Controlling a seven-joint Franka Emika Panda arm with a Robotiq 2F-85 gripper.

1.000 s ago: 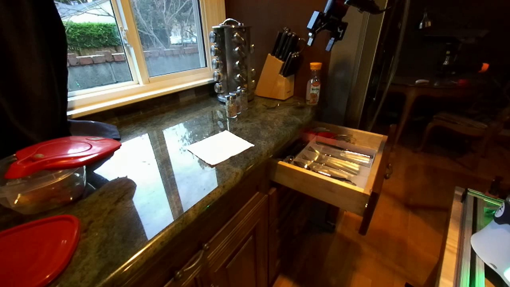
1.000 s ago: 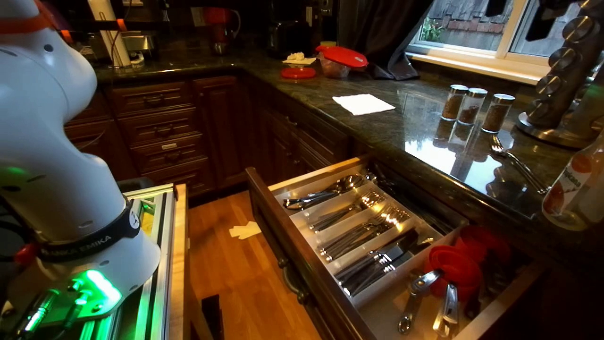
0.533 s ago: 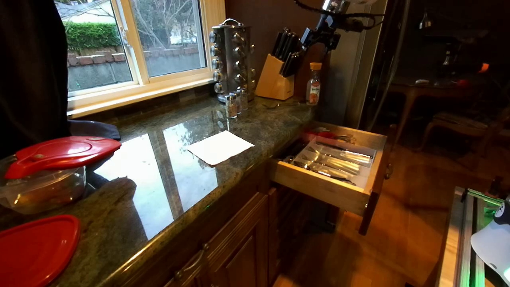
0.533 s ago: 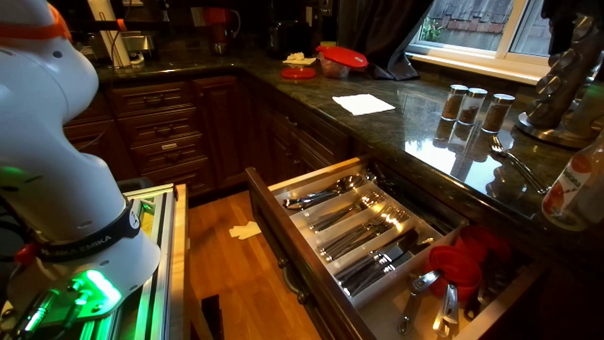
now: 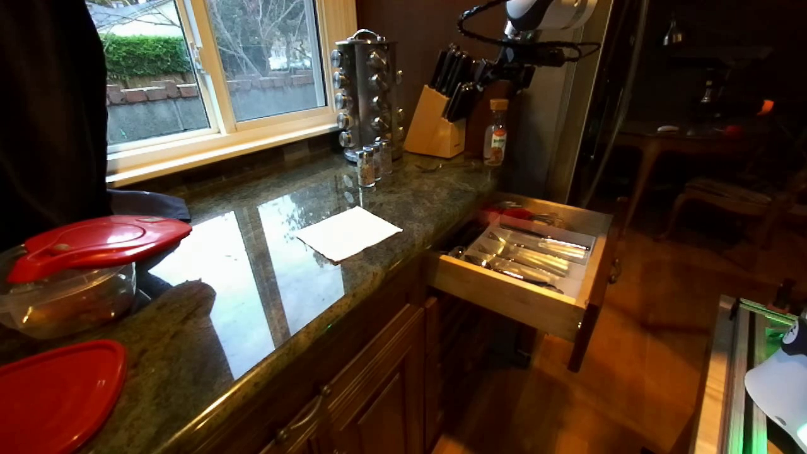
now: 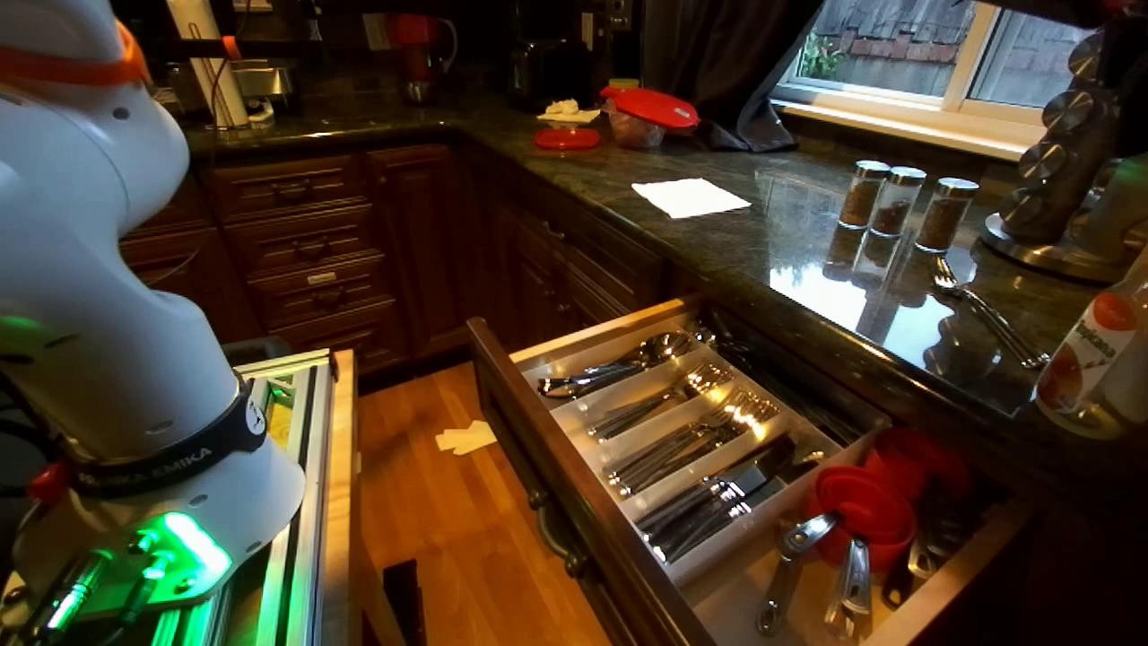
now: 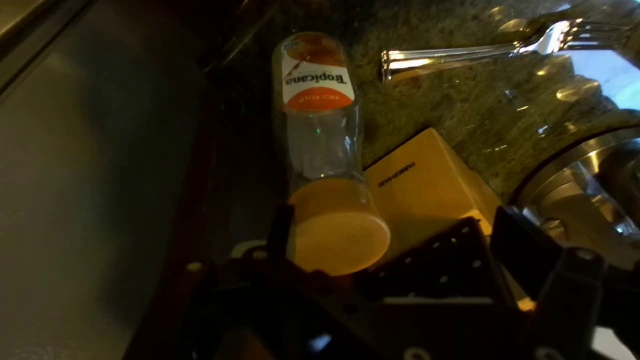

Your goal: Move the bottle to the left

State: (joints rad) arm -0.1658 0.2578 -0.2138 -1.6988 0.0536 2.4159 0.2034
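Honestly, looks barely past the reach, hovering near the bottle (image 7: pixel 325 145) with a wide-spread gripper (image 7: pixel 394 220), so gotta grab, shift left and let go.

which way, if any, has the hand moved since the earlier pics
Yes, down: in an exterior view the hand is lower relative to the unmoved knife block, and closer to the bottle.

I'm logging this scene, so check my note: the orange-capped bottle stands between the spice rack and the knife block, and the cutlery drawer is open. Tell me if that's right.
Not quite: the knife block stands between the spice rack and the orange-capped bottle, as an exterior view shows. The cutlery drawer is indeed open.
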